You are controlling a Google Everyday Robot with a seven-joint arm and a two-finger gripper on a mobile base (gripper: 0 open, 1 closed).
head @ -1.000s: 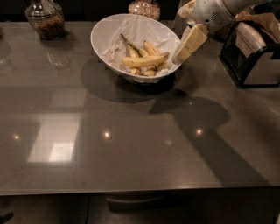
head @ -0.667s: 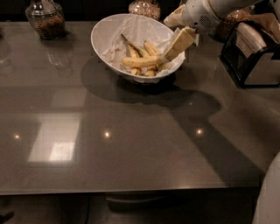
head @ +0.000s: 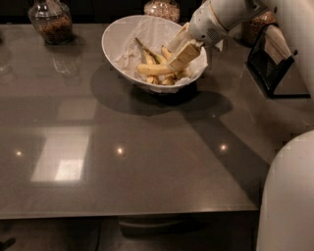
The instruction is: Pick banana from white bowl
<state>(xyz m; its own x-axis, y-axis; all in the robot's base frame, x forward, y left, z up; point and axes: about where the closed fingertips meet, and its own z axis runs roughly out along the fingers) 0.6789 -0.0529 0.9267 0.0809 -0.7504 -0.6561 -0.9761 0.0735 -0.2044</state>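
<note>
Reaching step: your gripper (head: 172, 58) hangs inside the right of the bowl (head: 114, 30) at the far middle of the desk (head: 147, 162), jaws released just above the banana (head: 151, 70) lying there; next, settle lower and clench.

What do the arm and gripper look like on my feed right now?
The arm is a smooth, rounded white casing with a small dotted grille near the wrist. The gripper, inside the white bowl just over the bananas, is flat, blocky and cream-tan. No cables or markings show.
</note>
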